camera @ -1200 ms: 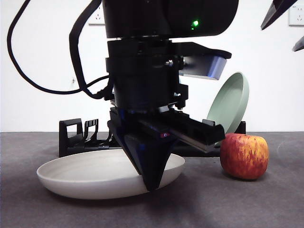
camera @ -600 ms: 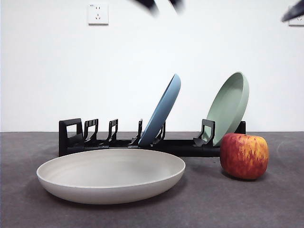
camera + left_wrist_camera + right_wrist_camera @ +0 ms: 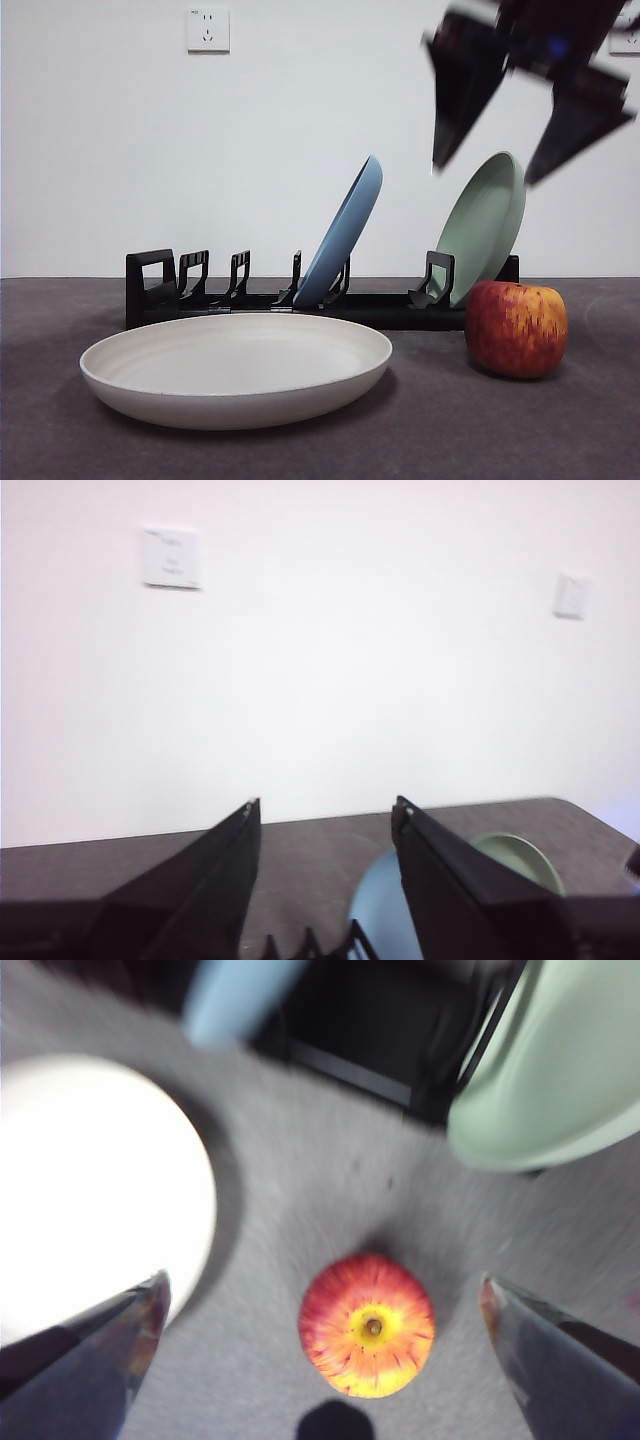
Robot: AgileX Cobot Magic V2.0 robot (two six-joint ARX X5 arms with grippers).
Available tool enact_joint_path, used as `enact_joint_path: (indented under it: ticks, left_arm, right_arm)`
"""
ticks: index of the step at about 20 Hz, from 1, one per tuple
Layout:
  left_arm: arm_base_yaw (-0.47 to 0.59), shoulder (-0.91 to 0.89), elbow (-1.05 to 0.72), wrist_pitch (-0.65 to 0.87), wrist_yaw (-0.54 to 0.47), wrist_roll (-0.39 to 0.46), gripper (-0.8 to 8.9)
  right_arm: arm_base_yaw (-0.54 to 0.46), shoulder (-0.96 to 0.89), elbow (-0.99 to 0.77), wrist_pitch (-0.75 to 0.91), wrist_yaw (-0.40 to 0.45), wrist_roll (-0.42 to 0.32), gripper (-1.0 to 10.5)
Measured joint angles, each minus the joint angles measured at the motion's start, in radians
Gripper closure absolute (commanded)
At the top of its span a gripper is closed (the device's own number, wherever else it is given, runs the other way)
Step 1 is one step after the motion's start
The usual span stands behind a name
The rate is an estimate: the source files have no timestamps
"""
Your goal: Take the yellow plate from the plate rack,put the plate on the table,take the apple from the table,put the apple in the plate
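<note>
The yellow plate (image 3: 236,370) lies flat on the table (image 3: 450,430) in front of the black plate rack (image 3: 160,290). The apple (image 3: 516,328) stands on the table to the plate's right. My right gripper (image 3: 485,172) hangs open high above the apple. In the right wrist view the apple (image 3: 367,1325) sits between and below the wide-spread jaws of that gripper (image 3: 323,1282), with the plate (image 3: 90,1190) to one side. My left gripper (image 3: 326,805) is open and empty, raised high and facing the wall.
A light blue plate (image 3: 345,235) and a sage green plate (image 3: 485,225) lean in the rack behind. The green plate (image 3: 545,1080) stands close behind the apple. A wall socket (image 3: 208,30) is on the white wall.
The left arm has let go of the yellow plate and lifted out of the front view. The right gripper has come down into view at the top right, above the apple.
</note>
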Motion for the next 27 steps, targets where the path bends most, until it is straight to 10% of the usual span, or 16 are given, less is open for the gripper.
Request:
enact_joint_path:
  ticks: [10,14,27]
  left_arm:
    - [0.000,-0.029,0.000,-0.074,-0.023,0.000,5.93]
    - [0.000,-0.029,0.000,-0.087,-0.024,0.000,5.93]
    - [0.000,-0.029,0.000,-0.092,-0.024,0.000,5.93]
  right_arm:
    - [0.000,0.343,0.000,0.000,0.000,0.010,3.7]
    - [-0.005,0.377,0.000,0.000,0.004,0.034,9.8]
    - [0.072,0.087,0.174,0.022,-0.092,0.099,9.6]
